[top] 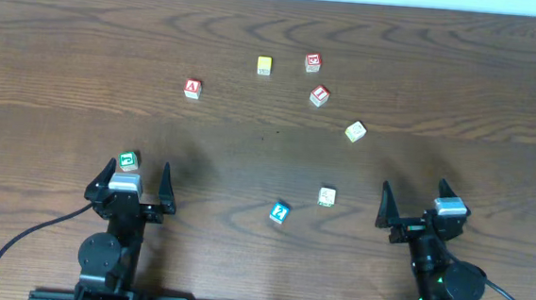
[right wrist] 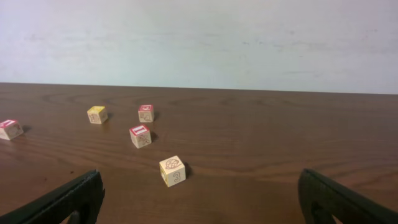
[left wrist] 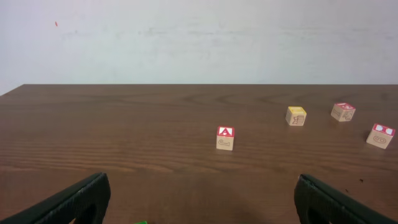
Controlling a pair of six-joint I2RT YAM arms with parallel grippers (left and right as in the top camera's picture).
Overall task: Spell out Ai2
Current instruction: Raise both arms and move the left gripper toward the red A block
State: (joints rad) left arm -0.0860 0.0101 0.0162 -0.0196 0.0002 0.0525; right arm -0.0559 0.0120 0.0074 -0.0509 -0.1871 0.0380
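A red-topped "A" block [top: 192,88] lies far left of the group and shows in the left wrist view [left wrist: 225,138]. A red-topped "I" block [top: 320,96] lies right of centre and shows in the right wrist view [right wrist: 140,136]. A blue block [top: 280,212] with a white mark lies near the front centre. I cannot read its mark. My left gripper [top: 136,172] is open, with a green block [top: 129,162] on the table below it. My right gripper [top: 414,192] is open and empty.
A yellow block [top: 264,66] and a red block [top: 313,62] lie at the back. A cream block [top: 355,131], marked "3" in the right wrist view [right wrist: 173,170], lies ahead of the right gripper. Another cream block [top: 327,197] lies beside the blue one.
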